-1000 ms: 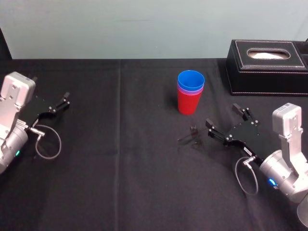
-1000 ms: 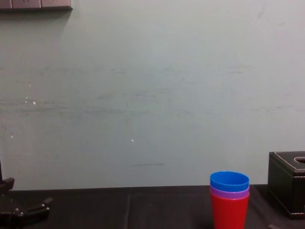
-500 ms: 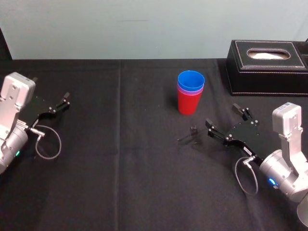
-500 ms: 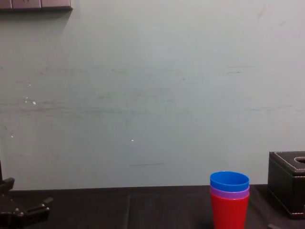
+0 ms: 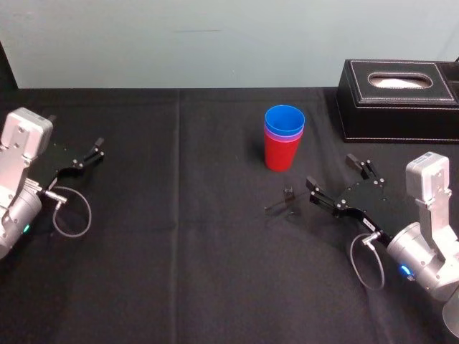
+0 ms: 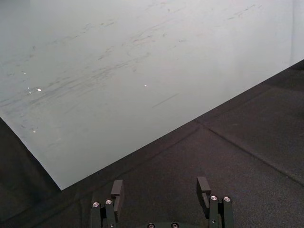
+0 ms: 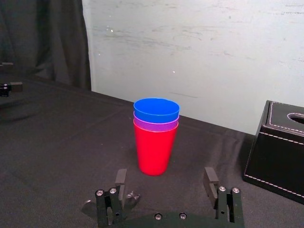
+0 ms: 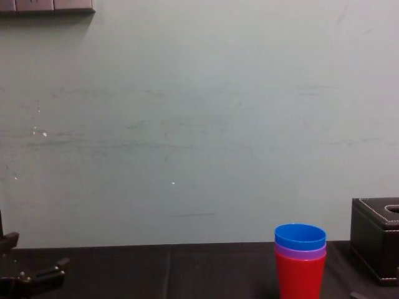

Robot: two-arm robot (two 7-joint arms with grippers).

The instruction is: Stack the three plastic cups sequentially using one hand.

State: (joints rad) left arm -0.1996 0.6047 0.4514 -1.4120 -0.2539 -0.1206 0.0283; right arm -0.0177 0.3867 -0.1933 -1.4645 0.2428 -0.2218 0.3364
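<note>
- Table: black cloth over the whole work surface, pale wall behind.
- Black box: oval slot in its top, at the far right, just beside the stack and apart from it.
- Cup stack: red cup outermost on the cloth, purple cup showing as a band above it, blue cup innermost on top. It stands right of the table's centre, long axis upright, mouths up. All three are nested, so the stacking looks complete.
- Right gripper: low over the cloth, fingers spread wide, holding nothing. The stack lies ahead of it and to its left, near but not touching. In the right wrist view the stack stands centred beyond the open jaws. This is by far the nearer arm, so any further reach is its job.
- Left gripper: parked at the far left, well apart from the stack, fingers apart and empty.
- Small dark piece: on the cloth in front of the stack, just left of the right gripper, too small to identify.
</note>
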